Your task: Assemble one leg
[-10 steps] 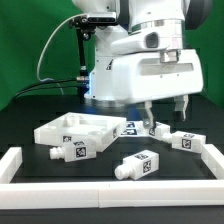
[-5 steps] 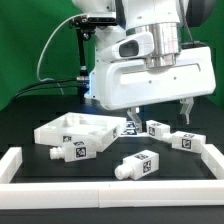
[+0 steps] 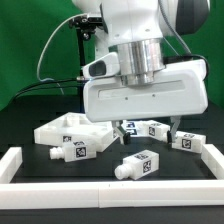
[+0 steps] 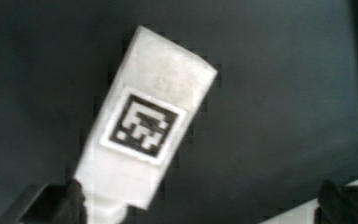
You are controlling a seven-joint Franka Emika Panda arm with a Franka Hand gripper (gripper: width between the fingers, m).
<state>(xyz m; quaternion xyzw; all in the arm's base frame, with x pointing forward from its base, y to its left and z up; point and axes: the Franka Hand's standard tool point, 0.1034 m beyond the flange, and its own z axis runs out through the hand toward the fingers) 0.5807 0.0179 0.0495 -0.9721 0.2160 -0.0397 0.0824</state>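
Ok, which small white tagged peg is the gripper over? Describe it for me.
Find the large white square tray-like tabletop on the exterior view's left. Beside it, under the arm's wide white gripper, lies a small white tagged leg. Unlike the other legs farther from the white front rail, it sits between the open jaws.

Bare worktop [image 4: 274, 90] lies open on both long sides of the leg [image 4: 155, 115] below the spread jaws. On the exterior view's left the tabletop [image 3: 48, 133] stands close; on its right a second leg [image 3: 185, 141] does, perhaps just clear of them.
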